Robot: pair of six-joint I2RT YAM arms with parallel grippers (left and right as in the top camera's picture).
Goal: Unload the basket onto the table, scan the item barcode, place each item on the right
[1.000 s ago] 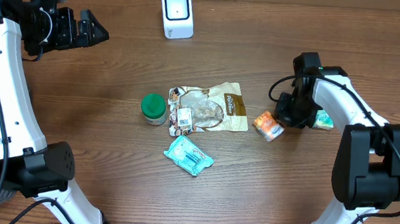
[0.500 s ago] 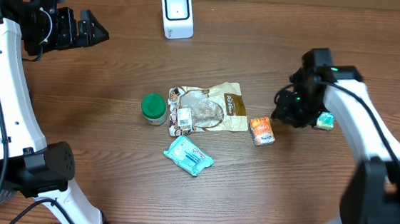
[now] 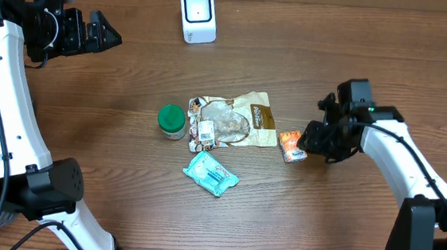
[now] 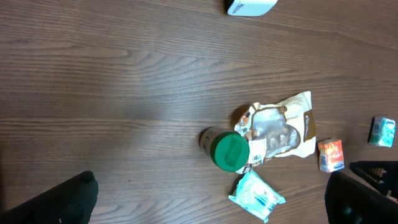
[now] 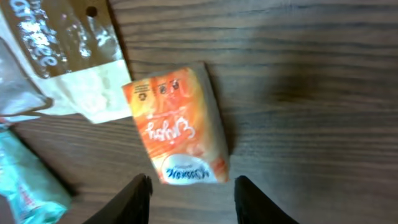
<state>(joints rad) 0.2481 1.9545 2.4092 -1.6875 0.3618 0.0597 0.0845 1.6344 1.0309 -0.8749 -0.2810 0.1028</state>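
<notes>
We see a brown wood-grain table (image 3: 122,197). Far left, our left gripper (image 3: 112,36) gapes wide. At right, our right gripper (image 5: 193,186) stands parted, not gripping, just beside the orange packet (image 5: 180,134).

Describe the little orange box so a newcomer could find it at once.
On the wooden table, find the cluster of groceries in the middle. The orange box lies flat at its right end, just beside the brown-and-clear snack bag. It is the only orange item; the others are brown, teal or green.
</notes>
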